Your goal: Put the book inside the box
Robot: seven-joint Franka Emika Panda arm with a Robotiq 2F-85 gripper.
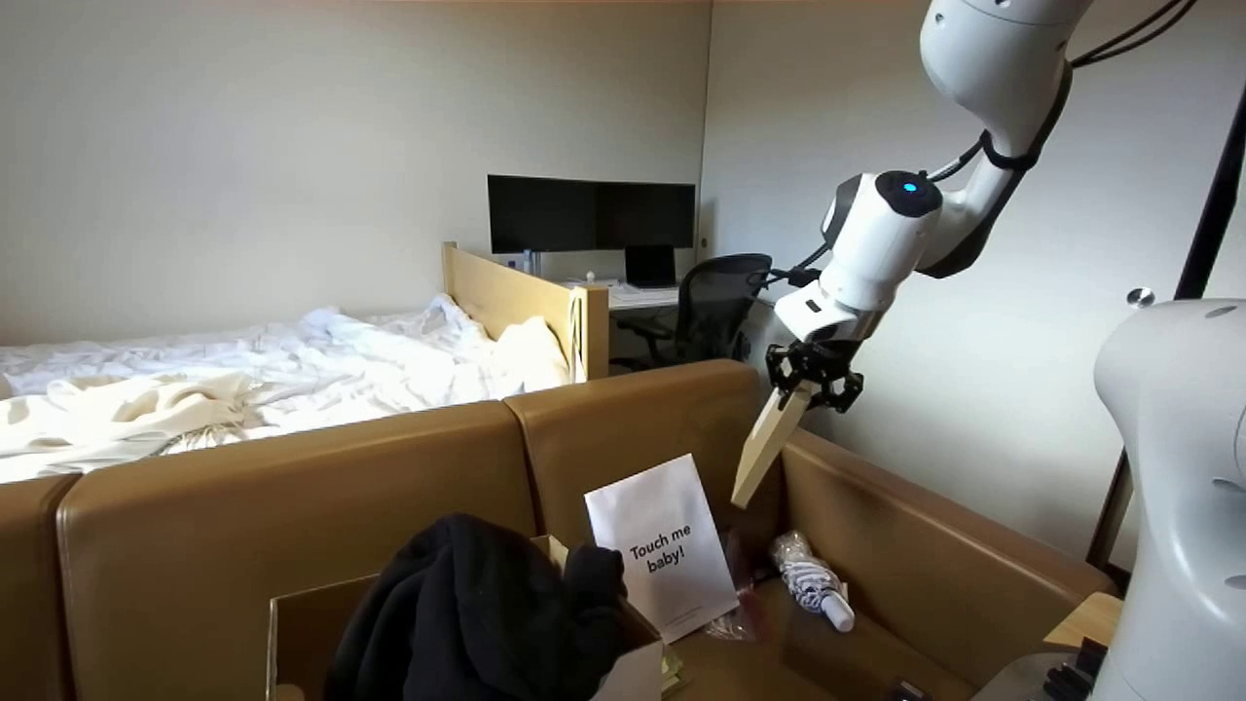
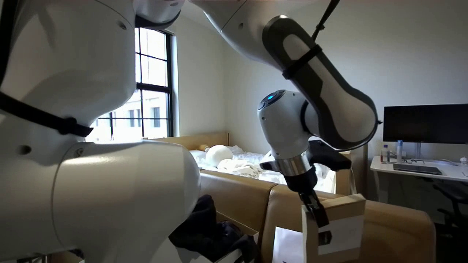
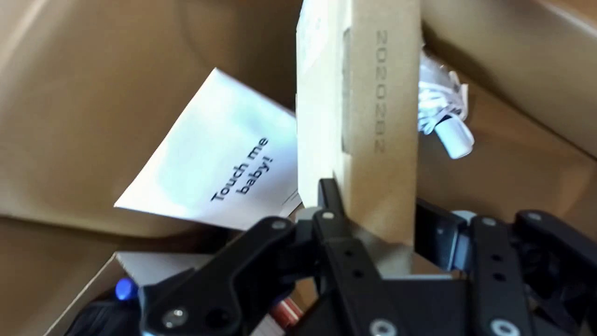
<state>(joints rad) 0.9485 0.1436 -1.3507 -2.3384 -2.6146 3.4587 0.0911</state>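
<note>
You have the book (image 1: 767, 450) in the air above the sofa (image 1: 642, 414), tilted and apart from the box (image 1: 638, 672). Your claw (image 3: 377, 212) is clamped across the book's thickness, as the wrist view shows. Black cloth (image 1: 477, 613) lies in the box and over its rim. Beside the box, a printed sheet (image 1: 662, 545) leans against the sofa back, and a white bundle (image 1: 811, 581) lies on the sofa near its armrest (image 1: 915, 521). Past the sofa you see the bed (image 1: 292, 370).
</note>
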